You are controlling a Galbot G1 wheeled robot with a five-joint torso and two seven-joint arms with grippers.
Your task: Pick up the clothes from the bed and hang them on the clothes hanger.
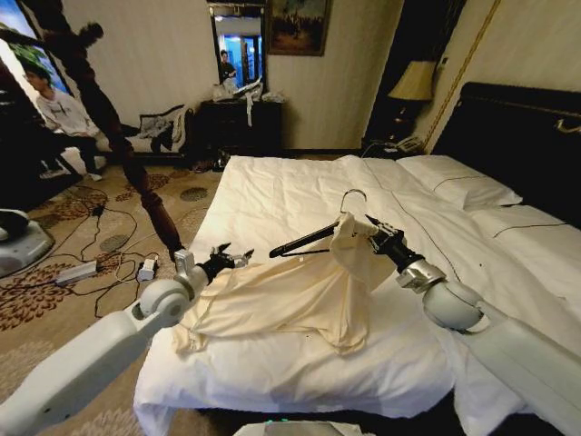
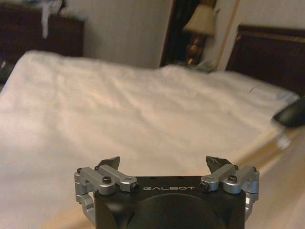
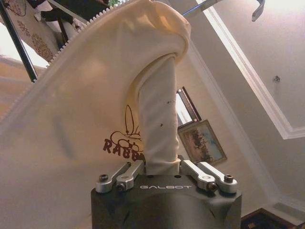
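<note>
The cream clothes [image 1: 281, 304] lie spread on the bed [image 1: 272, 195], with one shoulder pulled up over the clothes hanger [image 1: 304, 240]. The hanger's silver hook [image 1: 352, 196] sticks up and its left black arm is bare. My right gripper [image 1: 370, 227] is shut on the fabric-covered end of the hanger. In the right wrist view that gripper [image 3: 161, 167] pinches a roll of cream cloth [image 3: 157, 119] with a red print. My left gripper [image 1: 232, 257] hovers open at the garment's left edge, and the left wrist view shows this gripper [image 2: 163, 164] with nothing between its fingers.
White pillows [image 1: 458, 180] and the black headboard [image 1: 517, 136] are at the right. Cables and a power strip [image 1: 77, 271] lie on the patterned carpet left of the bed. A dark dresser [image 1: 241, 127] stands by the far wall.
</note>
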